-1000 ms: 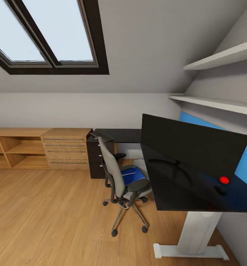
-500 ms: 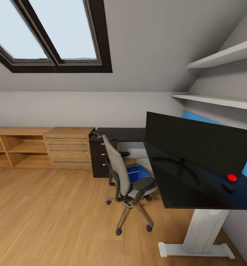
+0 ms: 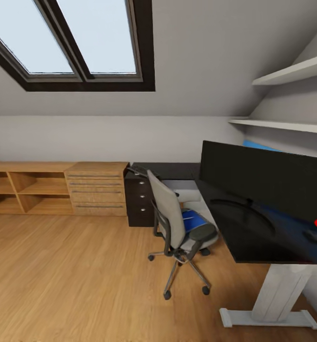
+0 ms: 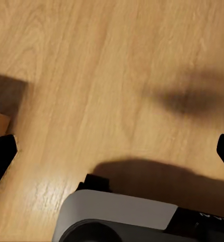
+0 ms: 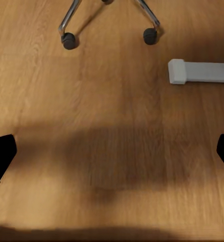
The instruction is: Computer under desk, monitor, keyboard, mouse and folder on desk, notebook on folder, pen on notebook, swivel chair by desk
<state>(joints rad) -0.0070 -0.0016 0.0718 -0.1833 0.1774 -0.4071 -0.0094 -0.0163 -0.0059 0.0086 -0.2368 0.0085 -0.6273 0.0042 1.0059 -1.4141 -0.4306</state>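
The swivel chair [image 3: 170,216] stands on the wood floor by the desk's [image 3: 253,237] near corner, its back toward the left. The blue folder [image 3: 194,221] lies on its seat with a pale streak across it. The monitor [image 3: 267,180] stands on the glossy black desk, and the small mouse [image 3: 312,235] lies below its red dot. A slim dark slab that looks like the keyboard [image 3: 138,171] rests on the black cabinet desk [image 3: 142,199] behind the chair. My left gripper [image 4: 112,156] and right gripper [image 5: 112,151] hang open over bare floor. Notebook, pen and computer I cannot make out.
Light wooden drawers [image 3: 96,190] and open shelves [image 3: 25,192] line the far wall under the skylight [image 3: 78,42]. Two white wall shelves [image 3: 291,126] hang above the desk. Chair castors [image 5: 69,40] and the desk's white foot [image 5: 200,70] lie ahead of my right gripper.
The whole head view has shifted, so chair, desk and monitor sit further right in the picture. The things themselves have not moved.
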